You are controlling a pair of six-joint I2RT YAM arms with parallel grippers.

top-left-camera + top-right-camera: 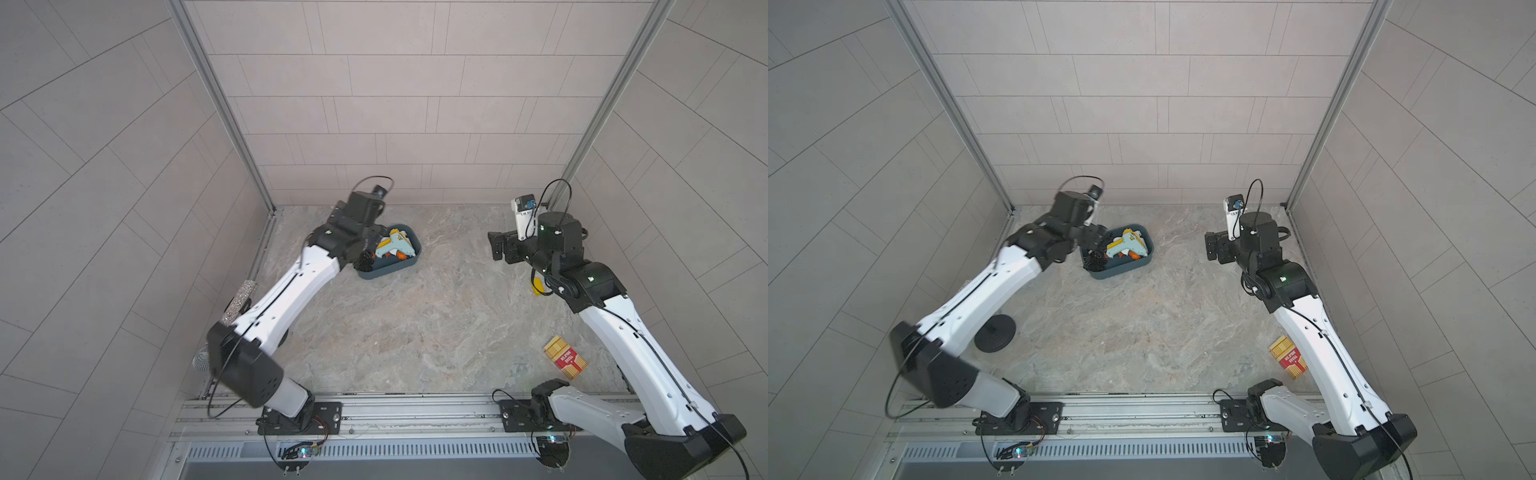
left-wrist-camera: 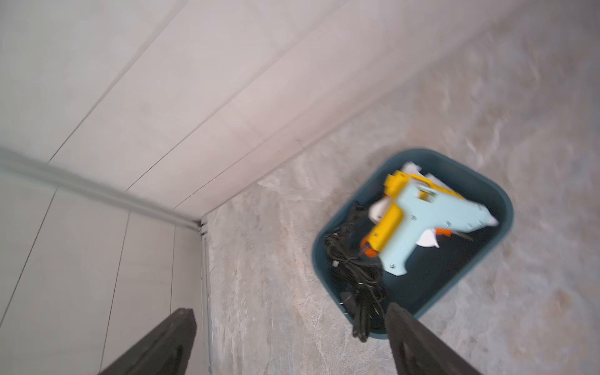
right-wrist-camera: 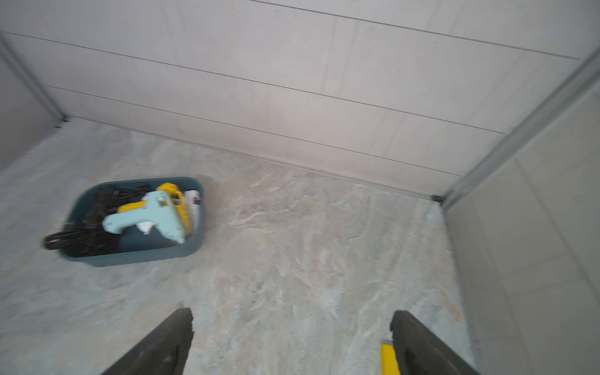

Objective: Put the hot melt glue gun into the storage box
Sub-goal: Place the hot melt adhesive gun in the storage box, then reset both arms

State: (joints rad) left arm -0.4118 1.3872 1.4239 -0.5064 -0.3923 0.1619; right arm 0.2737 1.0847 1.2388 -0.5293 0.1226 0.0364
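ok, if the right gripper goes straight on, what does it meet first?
Probably bare tabletop: in its wrist view the right gripper points at open surface, with the storage box well off to one side. Depth unclear.

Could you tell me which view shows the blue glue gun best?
Left wrist view: the blue glue gun lies large in the box. The right wrist view shows it smaller, blurred; both top views, tiny.

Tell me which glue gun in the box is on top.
The pale blue gun, lying across the yellow gun in the box; the yellow one is mostly covered.
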